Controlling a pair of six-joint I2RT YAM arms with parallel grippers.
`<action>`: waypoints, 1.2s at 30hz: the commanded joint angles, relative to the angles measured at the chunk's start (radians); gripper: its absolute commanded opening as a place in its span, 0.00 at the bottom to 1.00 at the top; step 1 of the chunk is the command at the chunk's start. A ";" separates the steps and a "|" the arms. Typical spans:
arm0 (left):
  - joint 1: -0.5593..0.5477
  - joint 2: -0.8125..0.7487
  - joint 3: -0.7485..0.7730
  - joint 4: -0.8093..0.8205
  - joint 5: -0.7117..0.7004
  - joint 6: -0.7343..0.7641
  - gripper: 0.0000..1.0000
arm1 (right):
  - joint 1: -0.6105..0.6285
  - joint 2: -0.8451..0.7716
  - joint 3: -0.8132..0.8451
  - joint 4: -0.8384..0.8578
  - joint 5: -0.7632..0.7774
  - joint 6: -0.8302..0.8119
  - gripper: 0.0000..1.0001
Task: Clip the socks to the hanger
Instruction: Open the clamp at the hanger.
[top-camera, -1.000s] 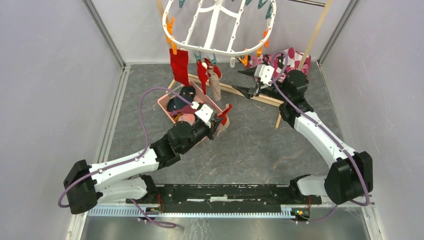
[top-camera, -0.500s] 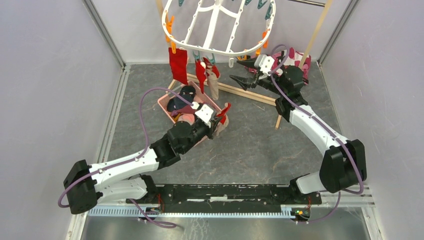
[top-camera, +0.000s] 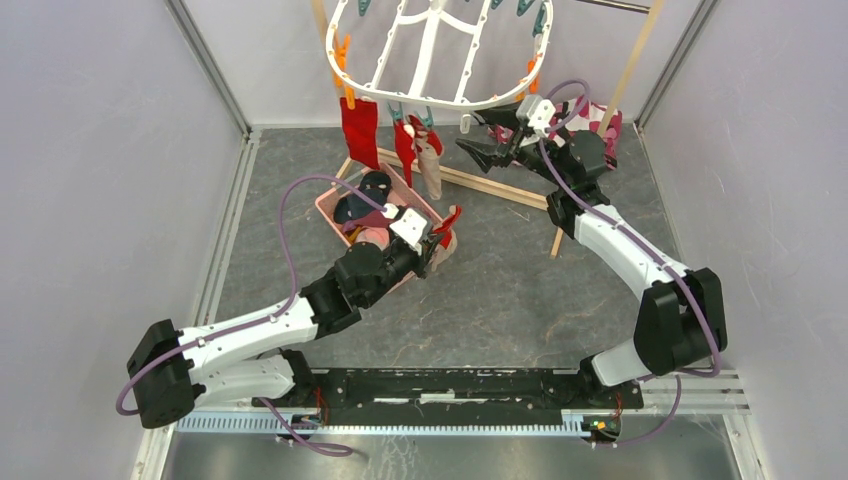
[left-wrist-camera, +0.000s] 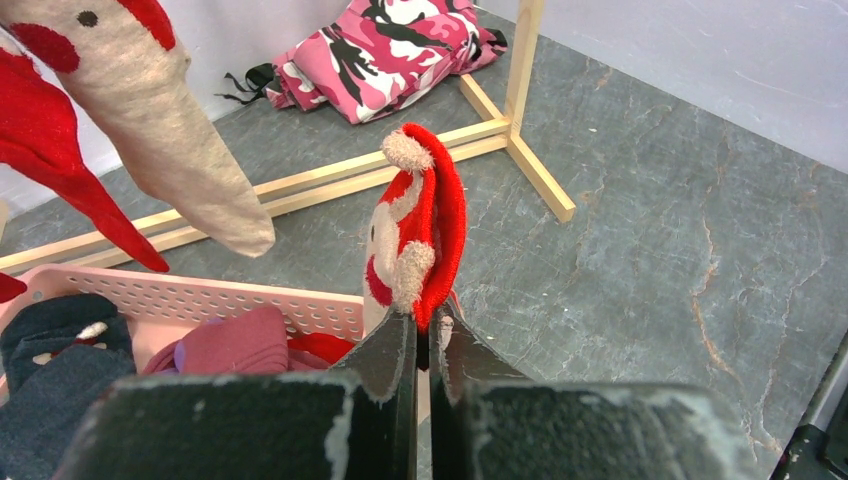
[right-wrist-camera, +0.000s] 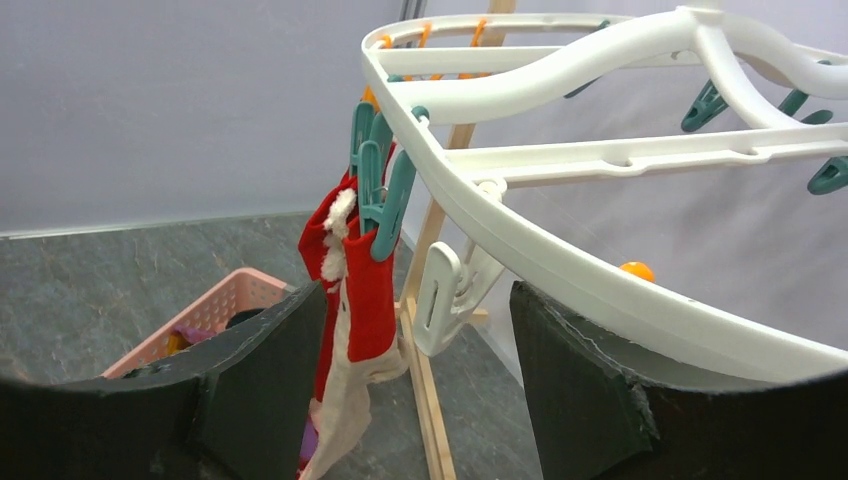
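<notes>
**Left gripper** (left-wrist-camera: 420, 345): pressed together on the thin edge of 1 red-and-white sock (left-wrist-camera: 422, 215), held upright just beside the pink basket (left-wrist-camera: 200, 295). **Right gripper** (right-wrist-camera: 415, 310): spread and empty, flanking a white peg (right-wrist-camera: 438, 285) under the hanger (right-wrist-camera: 560, 250) rim, near 3 clipped socks (top-camera: 358, 125). Risks: the shallow pinch may let the sock slip in transit, and contact may swing the hanger, misaligning the peg.

You have one hanger (top-camera: 440, 50). Three hung socks (top-camera: 358, 130) are clipped along its near rim. Below the hanger, count one red-and-white sock (left-wrist-camera: 425, 230) and one pink basket (left-wrist-camera: 200, 295). One camouflage cloth (left-wrist-camera: 400, 50) lies beyond the hanger's right end.
</notes>
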 joint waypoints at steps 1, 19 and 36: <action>-0.004 -0.016 0.001 0.055 -0.024 0.024 0.02 | 0.003 0.018 0.028 0.114 0.034 0.099 0.75; -0.003 -0.023 0.001 0.055 -0.031 0.016 0.02 | 0.014 0.076 0.046 0.244 0.042 0.234 0.76; -0.003 -0.019 0.012 0.052 -0.031 0.016 0.02 | 0.013 0.089 0.056 0.210 0.098 0.220 0.79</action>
